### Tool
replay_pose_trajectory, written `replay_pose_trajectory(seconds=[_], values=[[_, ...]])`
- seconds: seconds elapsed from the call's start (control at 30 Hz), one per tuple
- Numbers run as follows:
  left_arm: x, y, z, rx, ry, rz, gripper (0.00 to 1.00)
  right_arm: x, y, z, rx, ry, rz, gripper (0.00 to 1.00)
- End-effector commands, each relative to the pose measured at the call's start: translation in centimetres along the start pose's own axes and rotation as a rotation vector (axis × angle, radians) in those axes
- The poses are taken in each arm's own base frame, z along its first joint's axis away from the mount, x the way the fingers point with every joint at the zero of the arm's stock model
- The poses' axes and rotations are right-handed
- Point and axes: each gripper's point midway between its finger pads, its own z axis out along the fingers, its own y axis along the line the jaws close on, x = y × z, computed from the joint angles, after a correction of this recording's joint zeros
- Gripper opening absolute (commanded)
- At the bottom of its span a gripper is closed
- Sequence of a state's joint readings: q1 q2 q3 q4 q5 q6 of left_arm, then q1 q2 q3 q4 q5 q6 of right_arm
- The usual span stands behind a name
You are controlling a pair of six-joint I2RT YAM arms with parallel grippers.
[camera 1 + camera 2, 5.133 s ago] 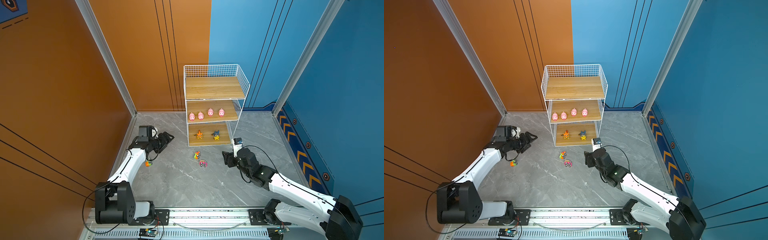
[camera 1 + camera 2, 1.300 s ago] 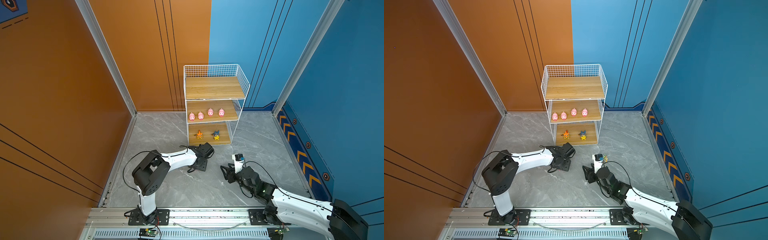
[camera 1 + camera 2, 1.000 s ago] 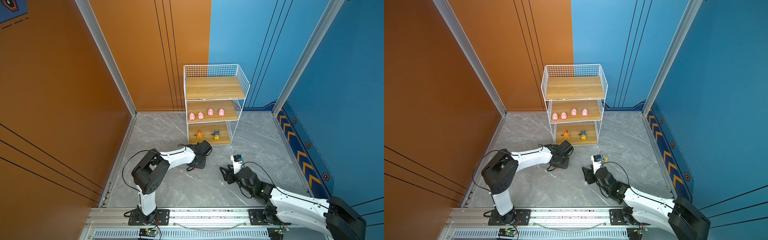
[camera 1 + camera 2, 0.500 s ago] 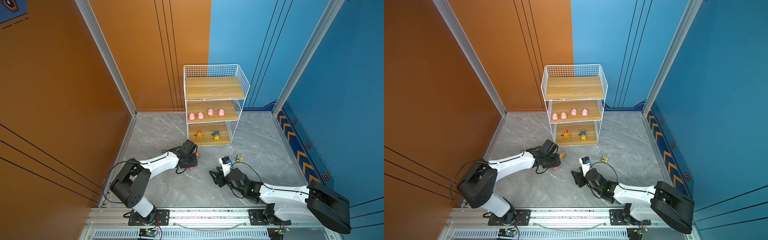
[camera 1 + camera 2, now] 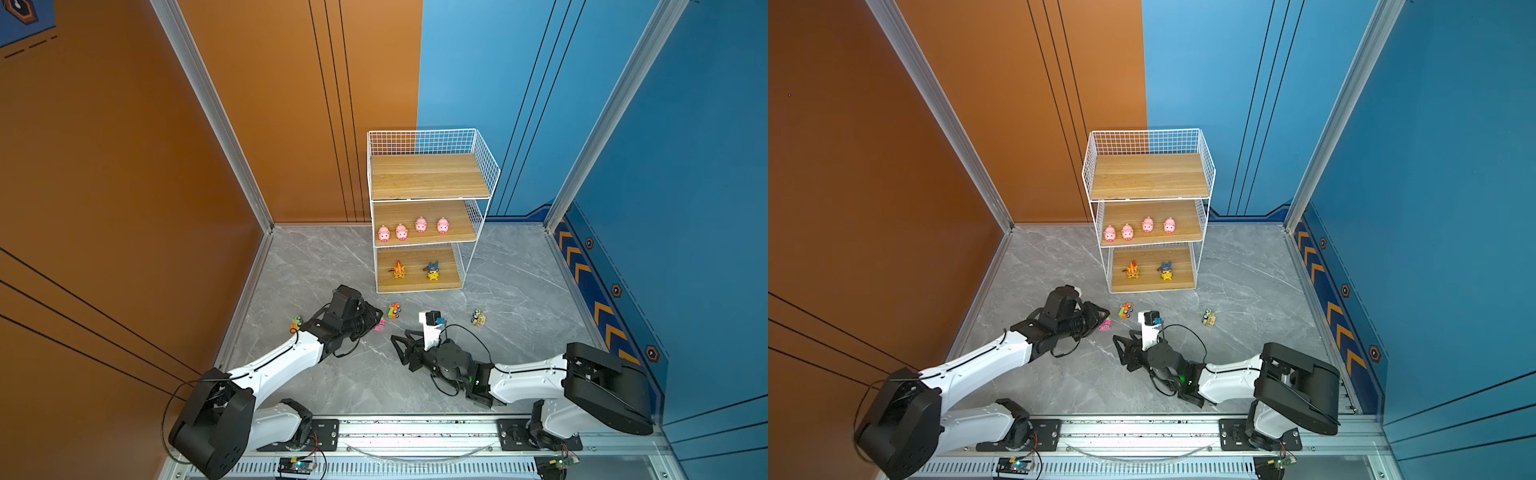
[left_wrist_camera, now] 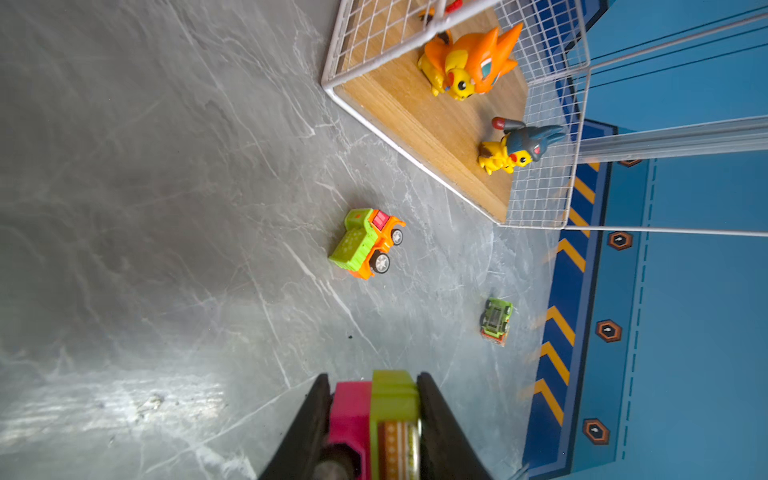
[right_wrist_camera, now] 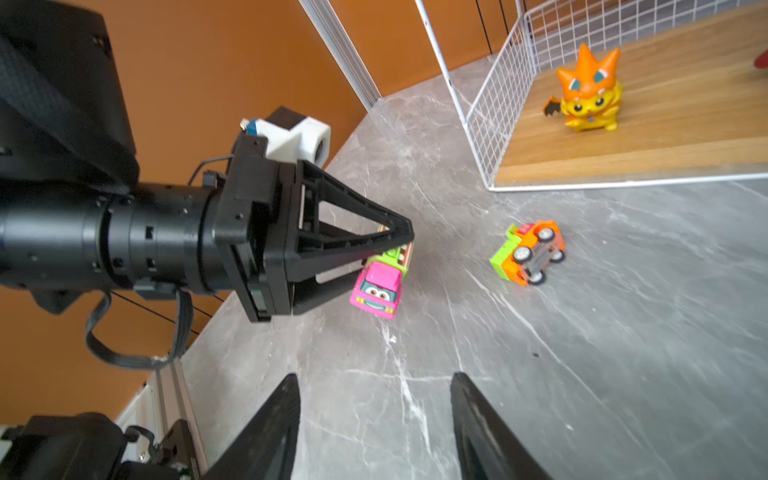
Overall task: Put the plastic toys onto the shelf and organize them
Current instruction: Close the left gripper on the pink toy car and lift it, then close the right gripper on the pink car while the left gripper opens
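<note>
My left gripper (image 5: 380, 318) (image 6: 374, 376) is shut on a pink car (image 7: 378, 286) (image 5: 1105, 324) with a green back, held low over the floor. An orange-and-green car (image 5: 395, 310) (image 6: 368, 243) lies on its side just beyond it. A green car (image 5: 478, 318) (image 6: 496, 320) lies upside down farther right, and another small car (image 5: 296, 323) sits beside the left arm. Several pink pigs (image 5: 401, 232) stand on the shelf's (image 5: 428, 176) middle board. My right gripper (image 5: 401, 351) (image 7: 374, 376) is open and empty, facing the pink car.
An orange-and-yellow figure (image 5: 399, 270) and a blue-and-yellow figure (image 5: 433, 271) stand on the shelf's bottom board. The top board is bare. Orange and blue walls enclose the grey marble floor (image 5: 332, 266). The arms' rail (image 5: 415, 428) runs along the front.
The left gripper has pulled back to the left with the pink car in its jaws, uncovering the orange-and-green car. The right gripper has swung left toward the middle.
</note>
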State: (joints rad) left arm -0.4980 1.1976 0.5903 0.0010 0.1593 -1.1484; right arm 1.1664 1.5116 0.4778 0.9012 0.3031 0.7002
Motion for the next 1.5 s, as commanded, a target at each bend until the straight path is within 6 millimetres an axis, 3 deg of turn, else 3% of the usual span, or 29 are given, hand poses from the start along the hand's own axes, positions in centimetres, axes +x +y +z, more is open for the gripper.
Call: replay_pose_trajectory(seconds=[0.0,0.3,0.83,1.27,1.47], values=[[-0.2,-0.7,-0.6,0.057,-0.014,-0.07,0.31,-1.5,1.0,1.3,0.004,-0.063,0.036,0.59],[-0.1,-1.0,-1.4,0.113,-0.003,-0.132,0.31,-0.5,2.1,4.2,0.009,-0.024,-0.006,0.59],[-0.7,-1.2,-2.5,0.159,-0.006,-0.174,0.33,0.6,1.6,7.0,0.077,0.007,-0.089,0.55],[-0.6,-1.5,-3.4,0.183,-0.013,-0.175,0.34,0.1,0.1,8.5,0.116,-0.003,-0.101,0.41],[-0.4,-1.5,-3.6,0.186,-0.004,-0.17,0.37,-0.3,0.1,9.0,0.105,-0.005,-0.102,0.26]])
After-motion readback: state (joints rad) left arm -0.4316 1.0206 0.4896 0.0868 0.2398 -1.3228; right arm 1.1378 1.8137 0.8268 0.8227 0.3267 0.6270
